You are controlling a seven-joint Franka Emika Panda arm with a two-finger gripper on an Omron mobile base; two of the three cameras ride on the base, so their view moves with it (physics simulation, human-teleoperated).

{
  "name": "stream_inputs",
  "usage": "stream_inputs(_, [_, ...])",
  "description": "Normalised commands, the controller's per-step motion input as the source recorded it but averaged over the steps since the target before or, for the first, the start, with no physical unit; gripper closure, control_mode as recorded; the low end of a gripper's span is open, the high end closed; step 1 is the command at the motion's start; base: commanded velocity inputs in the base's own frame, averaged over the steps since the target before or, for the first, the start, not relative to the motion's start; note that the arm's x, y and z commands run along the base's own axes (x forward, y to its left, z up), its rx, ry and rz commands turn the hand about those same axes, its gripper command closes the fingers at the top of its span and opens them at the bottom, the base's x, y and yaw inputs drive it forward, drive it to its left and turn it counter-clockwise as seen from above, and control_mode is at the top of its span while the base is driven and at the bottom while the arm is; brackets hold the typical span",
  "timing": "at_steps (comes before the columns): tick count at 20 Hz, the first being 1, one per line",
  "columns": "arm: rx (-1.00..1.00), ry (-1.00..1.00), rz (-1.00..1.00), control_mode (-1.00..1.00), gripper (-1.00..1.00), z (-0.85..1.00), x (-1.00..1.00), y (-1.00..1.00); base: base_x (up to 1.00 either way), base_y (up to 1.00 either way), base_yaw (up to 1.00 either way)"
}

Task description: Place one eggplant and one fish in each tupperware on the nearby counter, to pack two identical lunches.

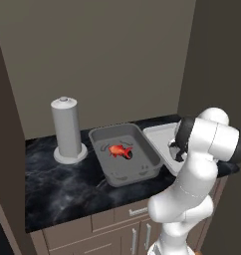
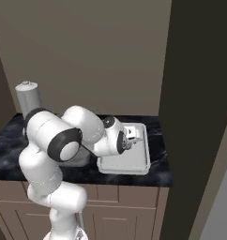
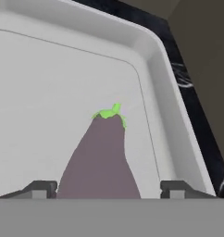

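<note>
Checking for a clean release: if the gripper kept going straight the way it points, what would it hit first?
Most likely the eggplant, lying between the open gripper's fingertips, with the pale tupperware floor just beyond it; depth is hard to judge.

white rounded arm [image 1: 192, 189], glossy shell, dark bands at joints, 2 small dark fingertips [image 3: 40, 189].
</note>
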Motion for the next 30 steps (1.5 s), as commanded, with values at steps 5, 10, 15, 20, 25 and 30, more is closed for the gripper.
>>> stream_inputs(5, [0.00,0.12,0.00,-1.00,-1.00,0.16,0.05,-0.06,0.00,0.00,0.00])
stream_inputs(10, [0.00,0.06,0.00,-1.00,-1.00,0.87,-0.26,0.01,0.00,0.00,0.00])
stream_inputs(15, [0.09,0.08,0.00,-1.00,-1.00,1.00,-0.13,0.14,0.00,0.00,0.00])
stream_inputs(20, [0.28,0.19,0.00,-1.00,-1.00,1.00,-0.20,0.27,0.00,0.00,0.00])
stream_inputs(25, [0.36,0.17,0.02,-1.00,-1.00,1.00,-0.51,0.25,0.00,0.00,0.00])
stream_inputs(30, [0.16,0.08,0.03,-1.00,-1.00,0.86,-0.94,0.57,0.00,0.00,0.00])
